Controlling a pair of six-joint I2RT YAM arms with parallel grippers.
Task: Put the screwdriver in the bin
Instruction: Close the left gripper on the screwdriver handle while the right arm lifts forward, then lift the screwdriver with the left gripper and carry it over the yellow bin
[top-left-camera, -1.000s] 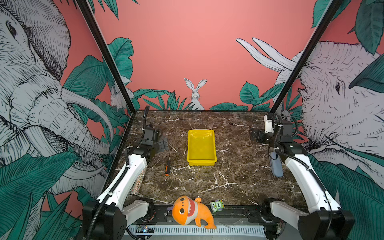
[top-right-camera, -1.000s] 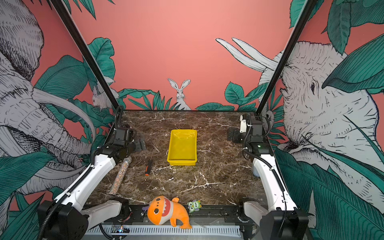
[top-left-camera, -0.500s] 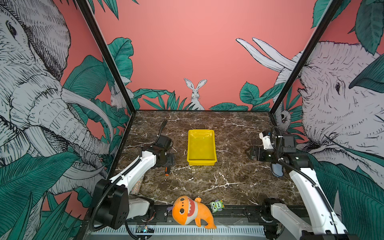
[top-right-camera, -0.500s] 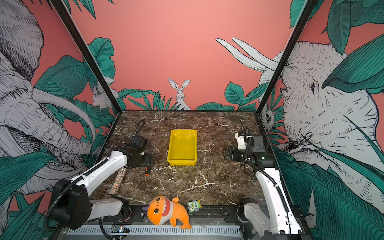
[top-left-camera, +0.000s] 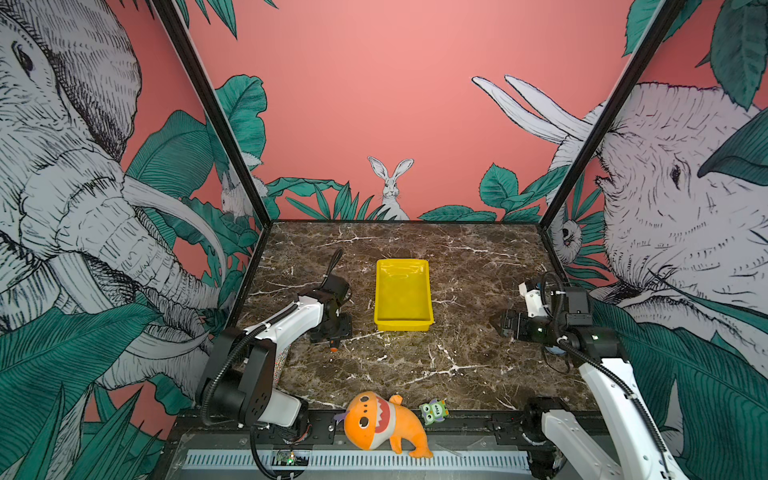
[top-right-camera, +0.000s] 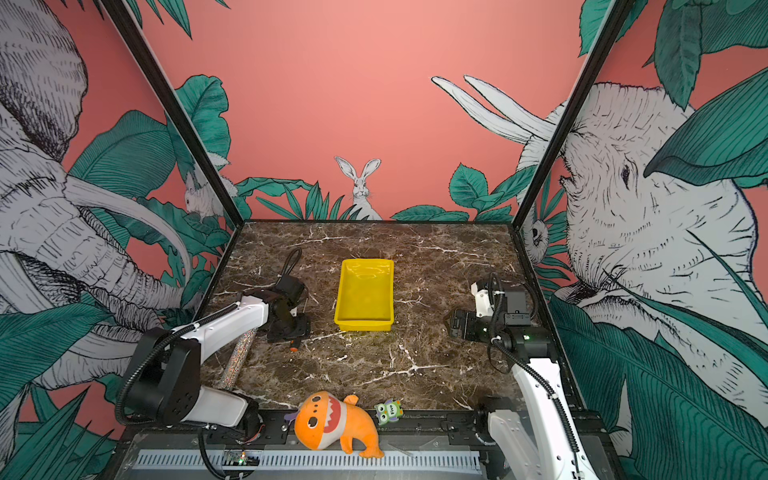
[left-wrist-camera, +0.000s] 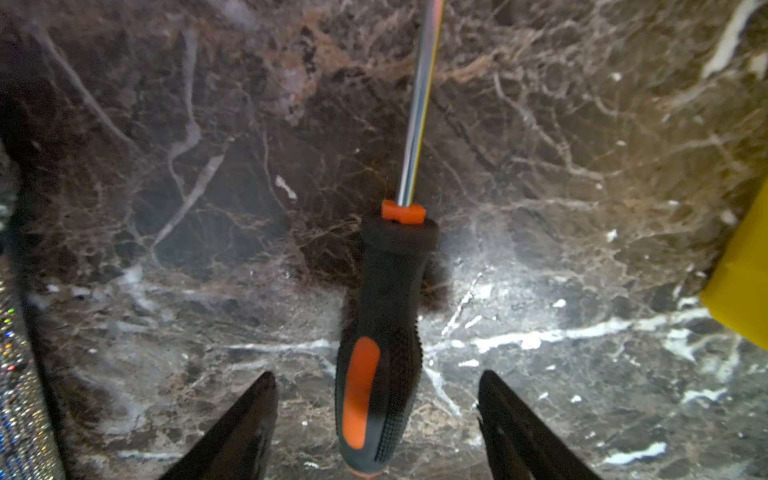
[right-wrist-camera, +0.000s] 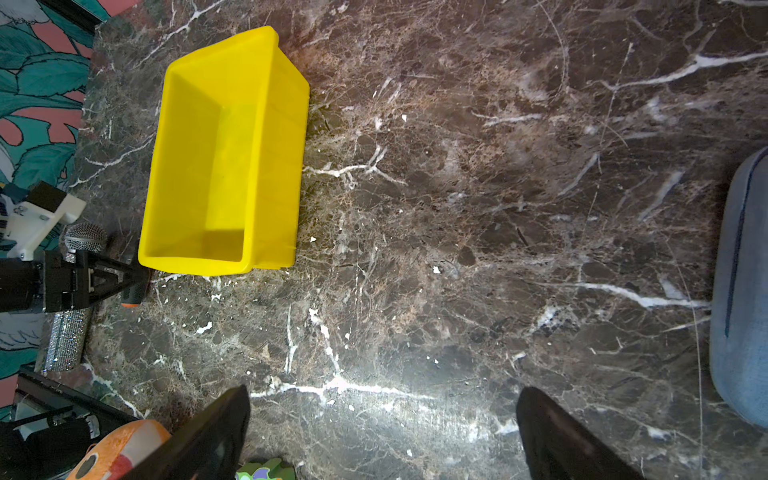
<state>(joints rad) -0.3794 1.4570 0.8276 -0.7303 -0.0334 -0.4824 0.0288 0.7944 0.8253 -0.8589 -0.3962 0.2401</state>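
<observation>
The screwdriver (left-wrist-camera: 386, 332) lies flat on the brown marble tabletop (top-left-camera: 415, 365), outside the yellow bin (top-left-camera: 402, 262) and at about 8 o'clock from it, just off the bin's near left corner. In both top views only the orange butt of its handle shows, poking out toward 6 o'clock from under the left gripper (top-left-camera: 332, 332), which is low over the tool. In the left wrist view that gripper's jaws stand apart, one black fingertip (left-wrist-camera: 257, 399) on each side of the black-and-orange handle, with bare marble showing between each tip and the grip, so neither touches it; the shiny shaft runs on away from the handle. The bin sits near the table's centre with nothing inside. The right gripper (right-wrist-camera: 383, 390) hovers at about 4 o'clock from the bin, well apart from it, jaws spread with only marble between them. A glitter-covered microphone (top-right-camera: 239, 357) lies at 9 o'clock along the left edge, beside the left arm. A blue-grey rounded object (right-wrist-camera: 744, 291) rests near the right arm. At 6 o'clock, on the front rail, sit an orange plush shark (top-left-camera: 382, 422) and a small green owl toy (top-left-camera: 434, 411).
</observation>
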